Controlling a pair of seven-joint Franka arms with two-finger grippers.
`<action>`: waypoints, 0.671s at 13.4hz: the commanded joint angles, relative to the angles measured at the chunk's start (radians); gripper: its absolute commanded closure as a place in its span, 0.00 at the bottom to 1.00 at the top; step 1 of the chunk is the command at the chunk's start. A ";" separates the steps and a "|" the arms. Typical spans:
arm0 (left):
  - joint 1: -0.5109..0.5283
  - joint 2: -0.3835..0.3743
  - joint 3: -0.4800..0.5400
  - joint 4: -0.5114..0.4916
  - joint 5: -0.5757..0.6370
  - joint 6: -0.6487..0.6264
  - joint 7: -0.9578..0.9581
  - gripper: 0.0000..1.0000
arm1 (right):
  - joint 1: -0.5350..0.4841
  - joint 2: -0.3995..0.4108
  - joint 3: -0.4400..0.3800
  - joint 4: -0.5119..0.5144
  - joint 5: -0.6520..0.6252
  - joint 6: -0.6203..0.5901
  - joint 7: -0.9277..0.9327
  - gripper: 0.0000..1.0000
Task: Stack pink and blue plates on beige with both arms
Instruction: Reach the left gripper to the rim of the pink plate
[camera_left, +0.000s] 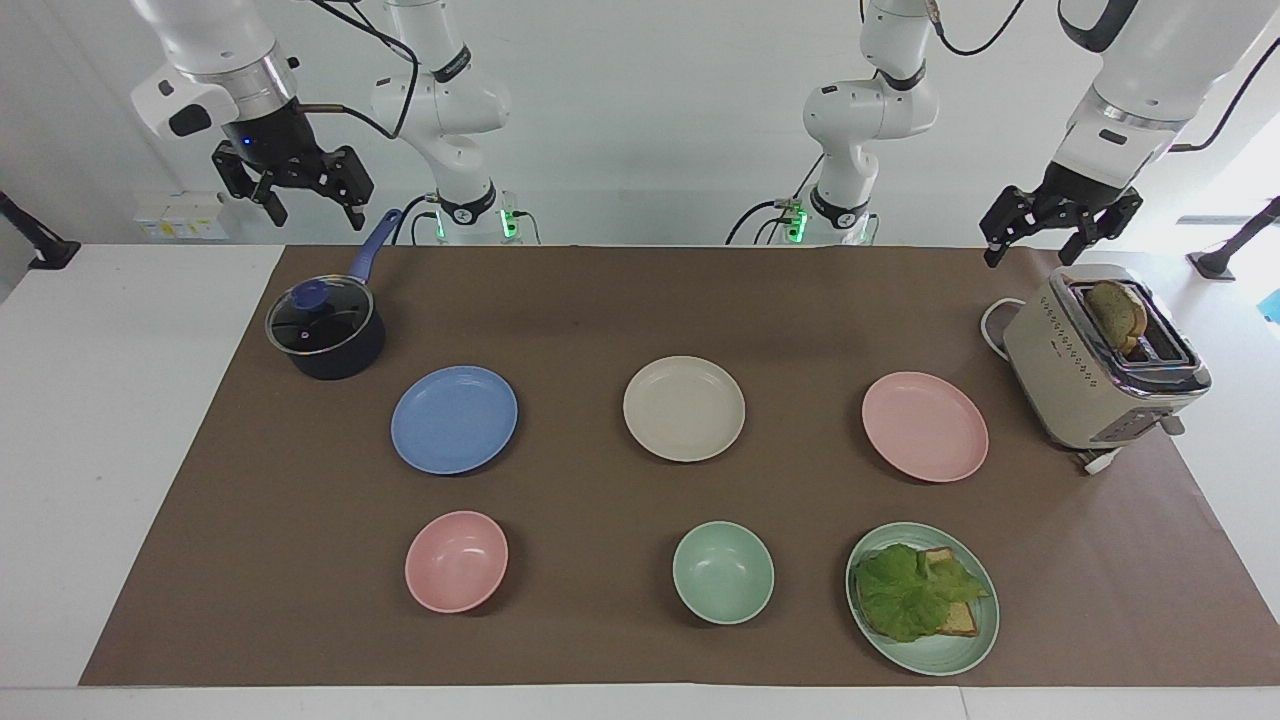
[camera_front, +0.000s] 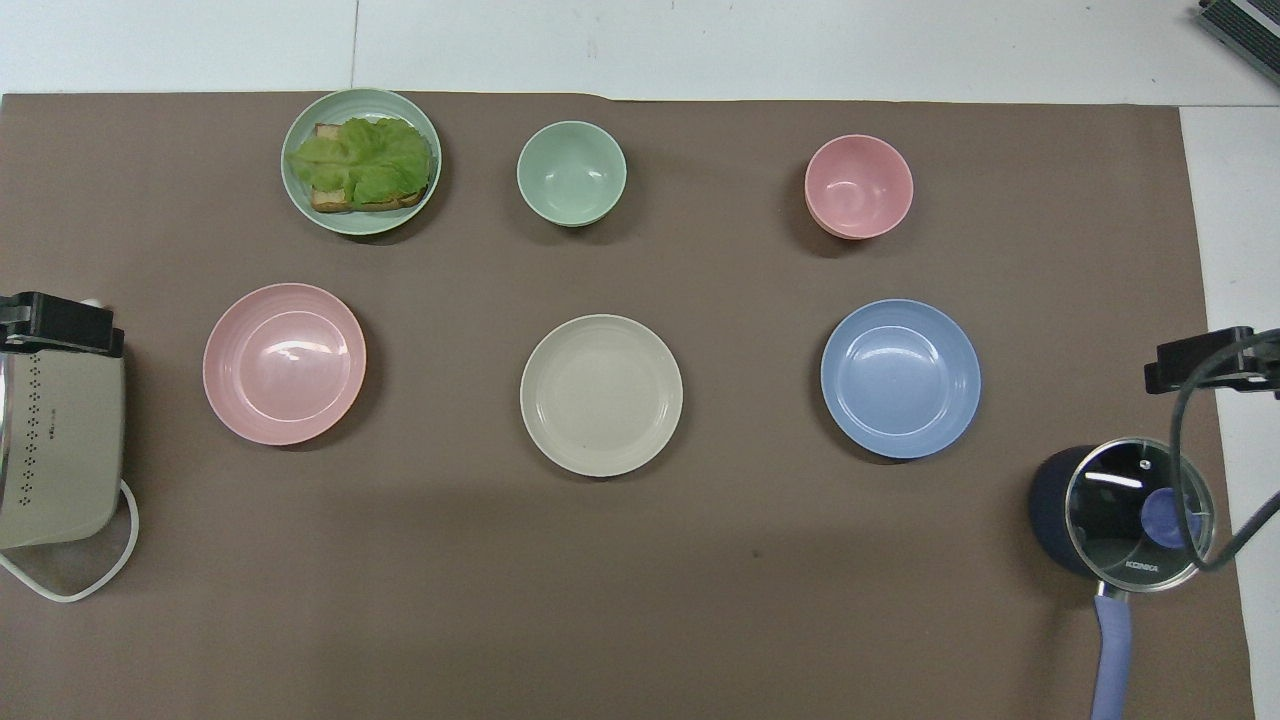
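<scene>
Three equal plates lie apart in a row across the brown mat. The beige plate is in the middle. The pink plate lies toward the left arm's end and the blue plate toward the right arm's end. All three plates are bare. My left gripper hangs open and empty, high above the toaster. My right gripper hangs open and empty, high above the mat near the saucepan. Neither gripper touches anything.
A toaster holding a bread slice stands beside the pink plate. A lidded dark saucepan stands near the blue plate. Farther from the robots are a pink bowl, a green bowl and a green plate with lettuce on toast.
</scene>
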 joint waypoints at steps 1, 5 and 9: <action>-0.009 -0.015 0.002 -0.007 0.001 -0.022 -0.008 0.00 | -0.006 -0.020 0.001 -0.023 0.020 0.010 -0.031 0.00; 0.006 -0.017 0.006 -0.091 0.001 0.008 -0.007 0.00 | -0.004 -0.022 0.001 -0.026 0.020 0.009 -0.031 0.00; 0.052 -0.015 0.009 -0.330 0.001 0.301 -0.002 0.00 | -0.004 -0.026 0.001 -0.032 0.020 0.009 -0.033 0.00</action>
